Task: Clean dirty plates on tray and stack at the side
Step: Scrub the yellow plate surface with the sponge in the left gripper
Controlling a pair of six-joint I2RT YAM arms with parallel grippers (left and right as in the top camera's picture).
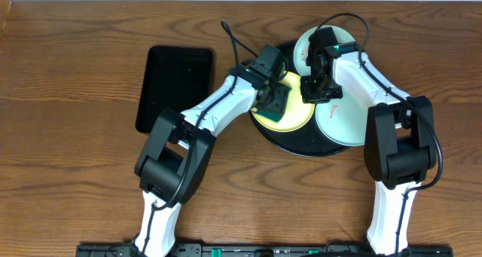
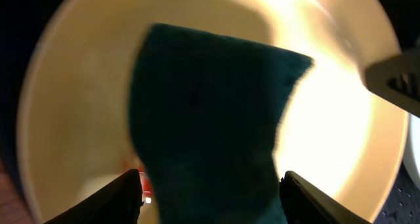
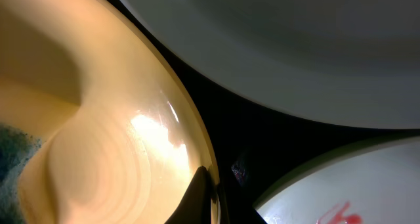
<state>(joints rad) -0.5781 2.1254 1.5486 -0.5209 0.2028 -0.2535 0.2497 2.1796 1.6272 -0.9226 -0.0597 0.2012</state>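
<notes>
The pale yellow plate [image 1: 295, 115] lies on the left of the round black tray [image 1: 290, 146]. My left gripper [image 1: 271, 100] is closing on a dark green sponge [image 2: 210, 112] and presses it onto the yellow plate [image 2: 328, 132]. A small red smear [image 2: 141, 184] shows beside the sponge. My right gripper [image 1: 315, 87] is shut on the yellow plate's right rim [image 3: 197, 152], with one finger [image 3: 203, 194] inside it. A mint plate [image 1: 301, 44] lies at the tray's back, and a white plate [image 1: 343, 125] on its right. The white plate carries a red smear [image 3: 338, 212].
A smaller rectangular black tray [image 1: 175, 87] lies on the wooden table to the left of the round tray. Both arms cross over the round tray. Cables loop above the grippers.
</notes>
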